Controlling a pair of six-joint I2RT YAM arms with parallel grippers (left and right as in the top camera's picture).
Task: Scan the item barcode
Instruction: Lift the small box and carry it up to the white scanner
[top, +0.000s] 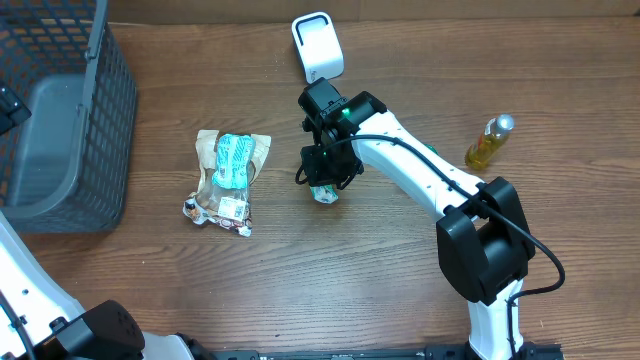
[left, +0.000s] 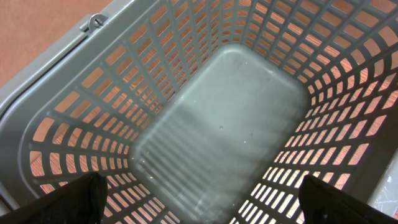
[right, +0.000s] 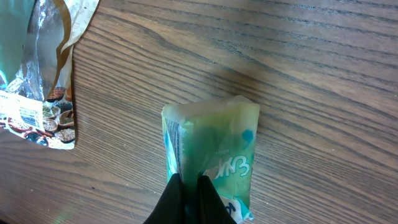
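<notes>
In the middle of the scene, the right gripper (right: 188, 194) was pinched shut on the edge of a small green packet (right: 214, 149). To the left, the left gripper (left: 205, 208) hung wide open and empty over a basket (left: 74, 93). Farther off stood the scanner (top: 318, 45). With so thin a grip, the packet might slip or twist, hiding its barcode.
</notes>
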